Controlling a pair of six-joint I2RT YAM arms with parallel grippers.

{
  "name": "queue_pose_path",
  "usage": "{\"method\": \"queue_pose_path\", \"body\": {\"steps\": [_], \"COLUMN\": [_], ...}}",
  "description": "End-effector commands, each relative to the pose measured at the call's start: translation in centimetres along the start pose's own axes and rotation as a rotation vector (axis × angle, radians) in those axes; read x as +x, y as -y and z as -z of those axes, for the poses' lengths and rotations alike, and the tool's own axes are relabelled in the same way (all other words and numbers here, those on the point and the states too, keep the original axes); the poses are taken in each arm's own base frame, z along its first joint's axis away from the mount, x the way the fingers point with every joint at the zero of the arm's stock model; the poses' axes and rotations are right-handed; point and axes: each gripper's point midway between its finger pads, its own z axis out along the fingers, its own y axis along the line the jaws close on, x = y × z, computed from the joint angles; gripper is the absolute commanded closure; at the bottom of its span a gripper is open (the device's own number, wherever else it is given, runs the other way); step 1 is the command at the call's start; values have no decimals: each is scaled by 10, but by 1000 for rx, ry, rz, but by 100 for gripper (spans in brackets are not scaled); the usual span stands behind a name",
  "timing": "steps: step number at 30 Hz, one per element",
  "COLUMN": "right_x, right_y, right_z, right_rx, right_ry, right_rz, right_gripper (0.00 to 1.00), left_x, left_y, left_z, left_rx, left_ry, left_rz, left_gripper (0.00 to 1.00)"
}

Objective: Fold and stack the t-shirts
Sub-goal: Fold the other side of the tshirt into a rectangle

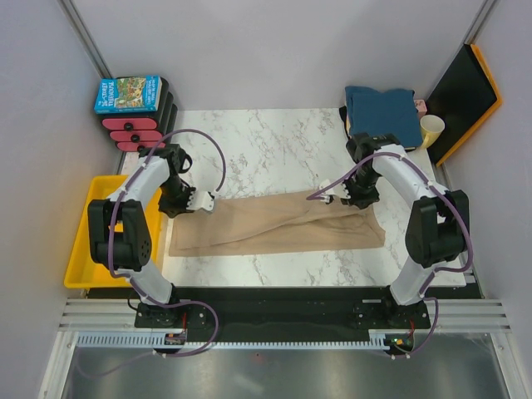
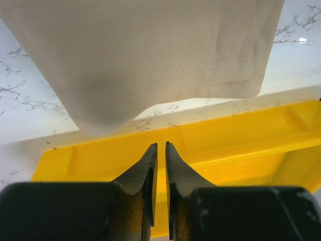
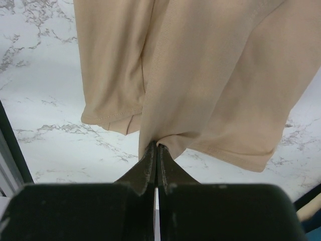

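Observation:
A tan t-shirt (image 1: pixel 274 226) lies folded into a long strip across the marble table (image 1: pixel 266 150). My left gripper (image 1: pixel 208 200) sits at the strip's left end. In the left wrist view its jaws (image 2: pixel 160 146) stand a narrow gap apart with nothing between them, and the shirt's hem (image 2: pixel 150 60) lies just ahead of the tips. My right gripper (image 1: pixel 326 197) is at the strip's upper right part. In the right wrist view it is (image 3: pixel 156 145) shut on a pinched fold of the tan shirt (image 3: pixel 210 75). A folded teal-blue t-shirt (image 1: pixel 382 112) rests at the back right.
A yellow bin (image 1: pixel 79 249) sits off the table's left edge, also filling the lower left wrist view (image 2: pixel 241 135). A blue picture box (image 1: pixel 127 93) on a black and red stand is at the back left. A pale yellow cup (image 1: pixel 431 129) and a black-orange tray (image 1: pixel 465 96) are at the back right.

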Motion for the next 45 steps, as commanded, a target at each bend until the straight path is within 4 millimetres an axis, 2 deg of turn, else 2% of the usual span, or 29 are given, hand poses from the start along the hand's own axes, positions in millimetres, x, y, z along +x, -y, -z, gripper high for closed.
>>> {"method": "queue_pose_path", "body": {"steps": [1, 6, 10, 13, 16, 19, 24, 25, 34, 37, 42, 43, 44, 45], "right_x": [0, -5, -6, -6, -8, -9, -10, -10, -11, -12, -11, -11, -11, -11], "right_y": [-16, -12, -10, -10, -11, -12, -12, -10, -1, 0, 2, 3, 4, 4], "right_z": [0, -1, 0, 0, -1, -1, -2, -3, -4, -4, -7, -7, -7, -8], "right_rx": [-55, -48, -42, -41, -38, -34, -33, -33, -32, -32, -40, -40, -38, -38], "right_ry": [-24, -22, -21, -21, -13, -10, -9, -6, -5, -6, -11, -12, -14, -14], "right_rz": [42, 42, 41, 37, 31, 30, 30, 29, 30, 30, 34, 32, 31, 31], "right_gripper": [99, 100, 100, 100, 100, 100, 100, 100, 100, 100, 100, 100, 100, 100], "left_x": [2, 0, -2, -6, -11, -12, -10, 0, 7, 6, 6, 4, 1, -1], "left_y": [0, -6, -23, -37, -53, -49, -36, -33, -23, -18, -3, 0, 0, 7], "left_z": [2, -1, 1, 6, 15, 15, 1, -1, -14, -6, -10, -4, 0, -3], "left_rx": [8, -12, -106, -155, -174, -134, -100, -94, -62, -103, -99, -115, -137, -135], "left_ry": [-14, -2, 13, 45, 121, 162, 170, 170, 158, 177, 163, 168, 176, 174], "left_rz": [-28, -11, -2, 70, 220, 327, 414, 467, 543, 494, 406, 379, 323, 287], "left_gripper": [82, 80, 79, 77, 77, 77, 76, 76, 76, 78, 74, 73, 72, 66]}}
